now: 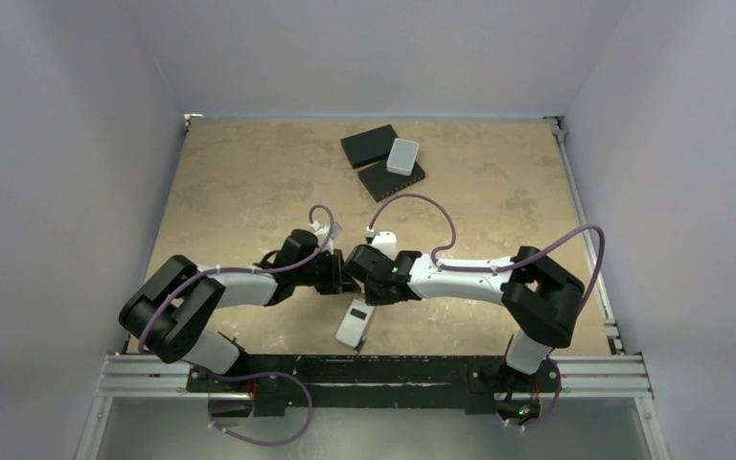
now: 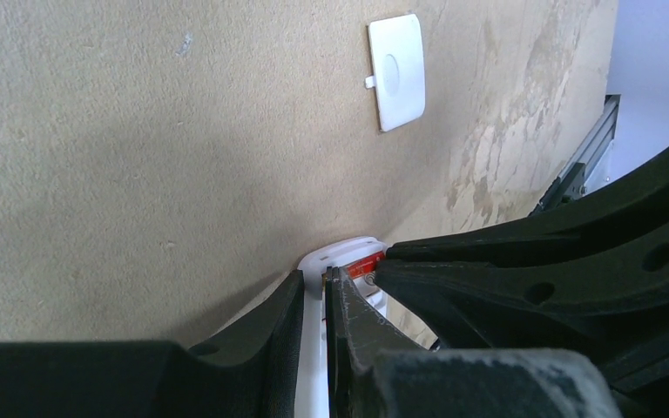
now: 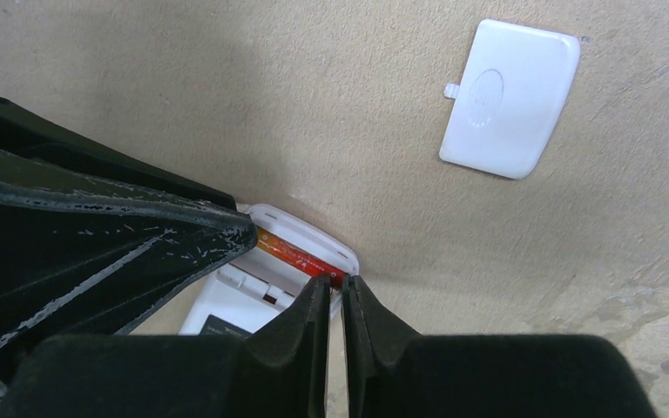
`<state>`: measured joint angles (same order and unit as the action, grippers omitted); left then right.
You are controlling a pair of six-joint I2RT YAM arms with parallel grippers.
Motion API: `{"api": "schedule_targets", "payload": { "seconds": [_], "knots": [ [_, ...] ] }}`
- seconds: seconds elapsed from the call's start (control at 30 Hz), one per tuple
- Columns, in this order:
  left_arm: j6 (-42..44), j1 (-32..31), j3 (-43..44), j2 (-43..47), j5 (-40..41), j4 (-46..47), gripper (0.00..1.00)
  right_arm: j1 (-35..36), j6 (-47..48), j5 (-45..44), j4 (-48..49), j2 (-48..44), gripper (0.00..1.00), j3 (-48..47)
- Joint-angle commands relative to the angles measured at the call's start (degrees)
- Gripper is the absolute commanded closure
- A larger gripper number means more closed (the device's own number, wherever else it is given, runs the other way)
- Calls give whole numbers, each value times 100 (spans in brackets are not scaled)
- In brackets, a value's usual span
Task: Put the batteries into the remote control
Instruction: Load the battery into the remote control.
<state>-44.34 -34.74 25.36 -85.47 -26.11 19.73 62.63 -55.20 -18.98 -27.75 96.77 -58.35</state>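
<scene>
The right hand, fingers drawn almost together, sets its tips on the near end of the red-orange battery. Pressed off-centre, that battery could, I judge, spring from its bay or twist the remote control in the left hand, which is clamped on its white edge. From the right hand the battery runs toward ten o'clock, and the loose white cover lies on the table farther off at one o'clock.

Top view high, facing down; wrist views close, sharing remote control.
</scene>
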Motion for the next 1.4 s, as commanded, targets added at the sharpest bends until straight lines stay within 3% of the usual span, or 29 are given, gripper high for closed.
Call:
{"api": "schedule_targets", "payload": {
  "seconds": [0.0,0.3,0.9,1.13,1.37],
  "knots": [
    [-34,-94,-21,242,-338,294,86,-32,131,-365,-84,573,84,-63],
    [-40,-93,-40,375,-333,273,86,-5,164,-577,-651,887,82,-558],
    [61,-92,92,270,-83,45,85,-5,27,-720,-930,-224,77,-694],
    [30,-92,215,177,-47,-5,84,-5,227,-577,-788,-958,74,-181],
    [36,-90,446,338,-2,-346,80,3,812,390,-22,-1838,71,838]
  ]
}}
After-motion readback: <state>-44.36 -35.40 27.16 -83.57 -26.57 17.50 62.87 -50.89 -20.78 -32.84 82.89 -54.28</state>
